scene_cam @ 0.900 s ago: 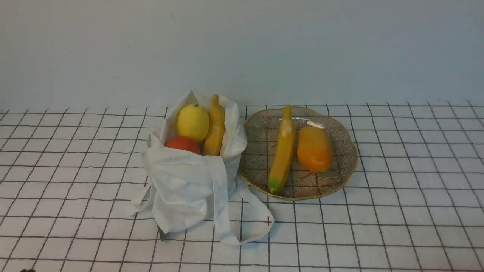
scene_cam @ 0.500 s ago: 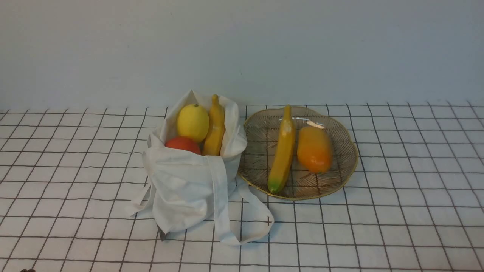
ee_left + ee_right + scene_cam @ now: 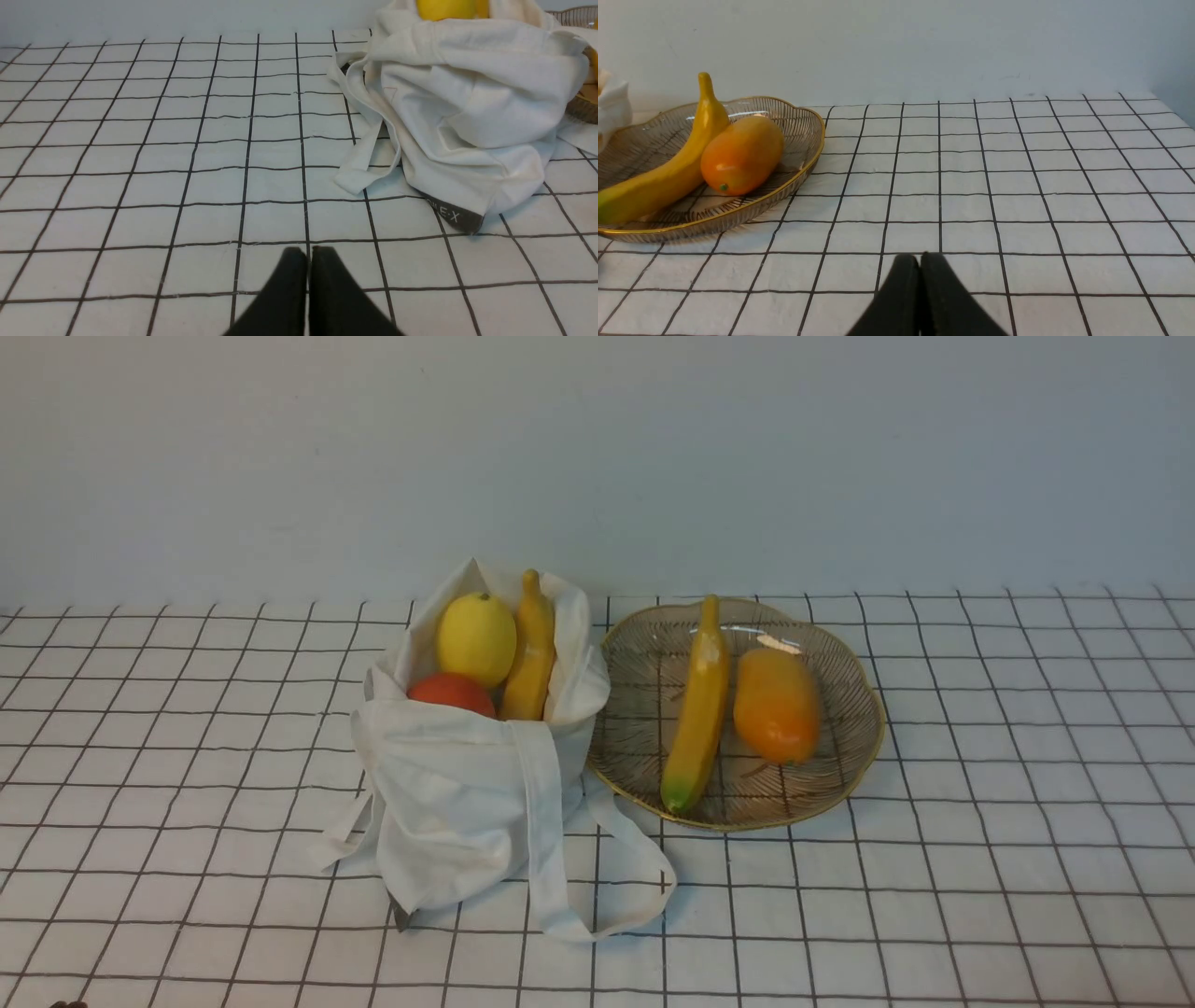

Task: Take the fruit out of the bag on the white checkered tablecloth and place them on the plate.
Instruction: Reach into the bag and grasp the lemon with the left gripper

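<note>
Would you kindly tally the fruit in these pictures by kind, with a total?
Bananas: 2, a stubby banana in the bag and a long banana on the plate
Lemon: 1
Red-orange fruit: 1
Mango: 1
Total: 5

A plain pale grey-blue wall (image 3: pixel 597 448) rises behind the far edge of the table (image 3: pixel 1027 896) (a few faint specks show in the right wrist view). The light is soft and even, with weak shadows.
</note>
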`<state>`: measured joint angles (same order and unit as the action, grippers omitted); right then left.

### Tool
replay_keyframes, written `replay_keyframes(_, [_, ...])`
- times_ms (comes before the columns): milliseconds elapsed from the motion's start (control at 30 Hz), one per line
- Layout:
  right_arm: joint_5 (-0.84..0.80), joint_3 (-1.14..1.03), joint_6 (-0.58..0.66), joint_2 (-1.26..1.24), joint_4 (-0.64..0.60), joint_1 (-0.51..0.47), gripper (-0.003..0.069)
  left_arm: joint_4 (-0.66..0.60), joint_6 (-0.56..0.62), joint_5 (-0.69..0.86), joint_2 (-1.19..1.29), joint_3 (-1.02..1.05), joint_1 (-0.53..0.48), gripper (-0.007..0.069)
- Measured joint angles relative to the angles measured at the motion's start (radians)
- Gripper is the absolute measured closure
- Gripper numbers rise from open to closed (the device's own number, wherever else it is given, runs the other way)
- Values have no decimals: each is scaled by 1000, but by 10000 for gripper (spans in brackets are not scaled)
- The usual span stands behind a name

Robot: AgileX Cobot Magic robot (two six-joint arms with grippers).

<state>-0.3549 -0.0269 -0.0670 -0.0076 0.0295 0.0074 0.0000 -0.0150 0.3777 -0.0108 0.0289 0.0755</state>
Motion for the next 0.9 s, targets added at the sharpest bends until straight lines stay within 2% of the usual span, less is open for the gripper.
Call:
replay_keyframes(800, [0, 0, 0, 0, 0, 0, 674, 0, 0, 0, 0, 0, 0, 632])
replay_keyframes(900, [0, 0, 0, 0, 0, 0, 674, -116, -86, 0, 0, 0, 0, 632])
